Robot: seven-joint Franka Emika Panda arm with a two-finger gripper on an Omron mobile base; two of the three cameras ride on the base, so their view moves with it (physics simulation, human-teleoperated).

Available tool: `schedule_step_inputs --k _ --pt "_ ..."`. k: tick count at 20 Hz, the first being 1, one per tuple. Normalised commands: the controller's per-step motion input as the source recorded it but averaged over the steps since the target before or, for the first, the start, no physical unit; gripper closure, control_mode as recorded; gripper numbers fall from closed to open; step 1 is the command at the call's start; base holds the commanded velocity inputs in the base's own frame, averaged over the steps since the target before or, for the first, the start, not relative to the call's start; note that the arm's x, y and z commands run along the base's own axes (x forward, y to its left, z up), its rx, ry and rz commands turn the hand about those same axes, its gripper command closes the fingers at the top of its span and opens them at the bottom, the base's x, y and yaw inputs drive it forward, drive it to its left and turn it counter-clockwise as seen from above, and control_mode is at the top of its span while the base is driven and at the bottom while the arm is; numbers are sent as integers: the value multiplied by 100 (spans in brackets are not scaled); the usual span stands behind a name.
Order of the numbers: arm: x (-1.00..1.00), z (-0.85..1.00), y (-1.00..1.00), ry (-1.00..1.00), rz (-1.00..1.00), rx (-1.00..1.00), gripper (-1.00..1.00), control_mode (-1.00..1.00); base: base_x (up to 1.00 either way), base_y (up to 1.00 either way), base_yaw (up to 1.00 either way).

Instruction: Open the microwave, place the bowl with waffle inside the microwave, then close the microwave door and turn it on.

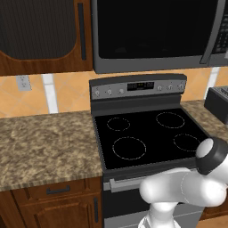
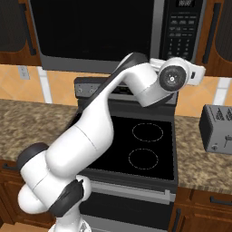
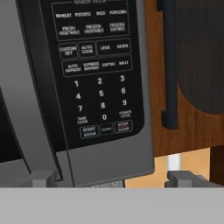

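While the white arm reaches up from the base, its two-finger gripper stands wide open and holds nothing, the two small dark fingertips spread far apart at the bottom of the hand view. It faces the lower right corner of the large black over-range microwave, close to the black button panel with its number keys and start and stop buttons. The wide black glass microwave door is shut, and its long vertical dark grey bar handle runs just left of the panel. In the right base view the hand hangs in front of the microwave's lower right edge, above the black glass-top stove with four ring burners. Speckled brown granite counter lies on both sides of the stove, and a grey toaster sits on the right stretch. A dark-paned wooden cabinet door with a dark bar pull is just right of the microwave.
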Motion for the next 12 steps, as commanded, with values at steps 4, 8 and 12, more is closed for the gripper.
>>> schedule_step_inputs --k 4,8,12 --pt "0 0 -6 0 0 0 -100 -100 0 0 0" --pt "0 0 0 0 0 0 -100 -100 0 0 0" --pt "0 0 0 0 0 0 -100 -100 0 0 0"
